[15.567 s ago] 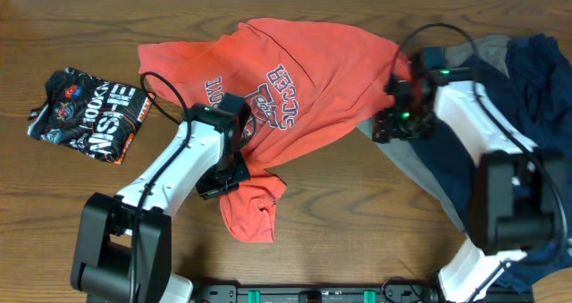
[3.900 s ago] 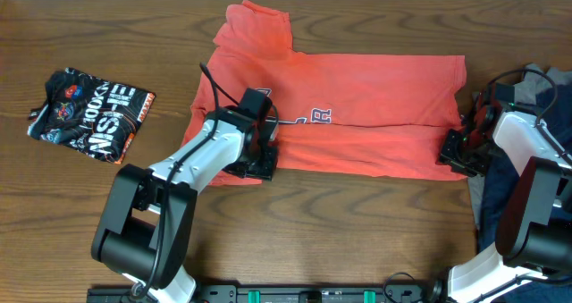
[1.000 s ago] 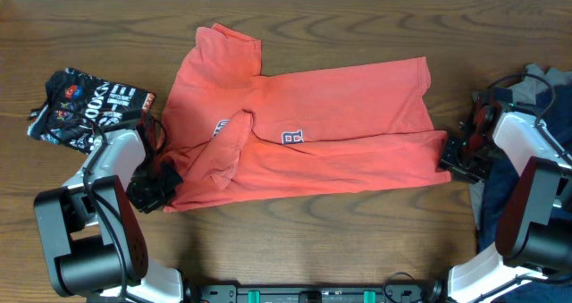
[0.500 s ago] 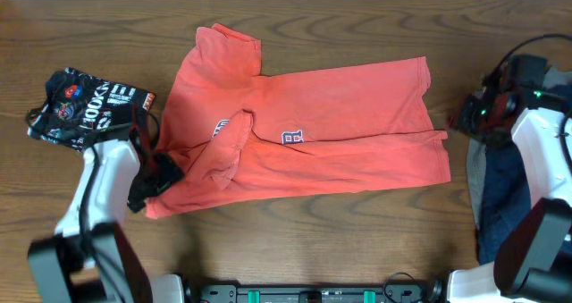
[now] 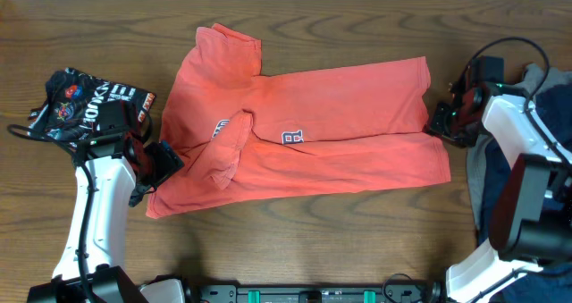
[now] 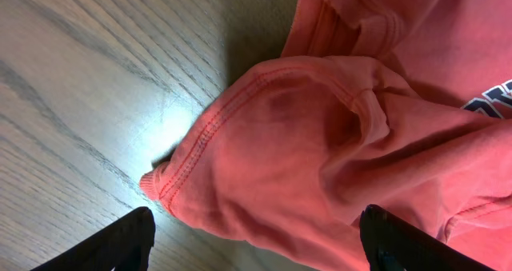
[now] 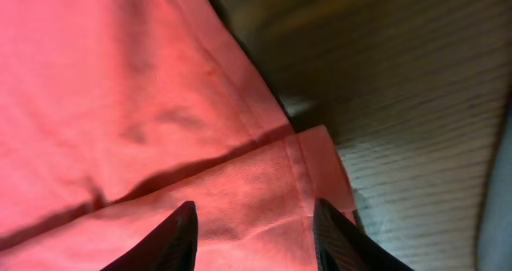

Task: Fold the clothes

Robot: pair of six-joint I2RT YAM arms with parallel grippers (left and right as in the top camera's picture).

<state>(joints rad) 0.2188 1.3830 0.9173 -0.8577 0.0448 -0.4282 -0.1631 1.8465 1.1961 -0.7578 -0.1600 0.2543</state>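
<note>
The coral-red shirt (image 5: 313,151) lies spread mid-table (image 5: 357,240). The left gripper (image 5: 159,160) gapes at its lower-left hem, and the right gripper (image 5: 440,124) is spread over its right edge (nothing pinched). A folded black printed garment (image 5: 89,113) lies to the left. The navy garment (image 5: 487,205) and grey garment (image 5: 536,75) are heaped under the right arm (image 5: 514,138).

Left end effector (image 6: 256,227) and right end effector (image 7: 256,211) both gape apart.

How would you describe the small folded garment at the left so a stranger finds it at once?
Start from the coral-red shirt spread across the table. Left of it lies a small folded bundle. It alone is black with white lettering.
</note>
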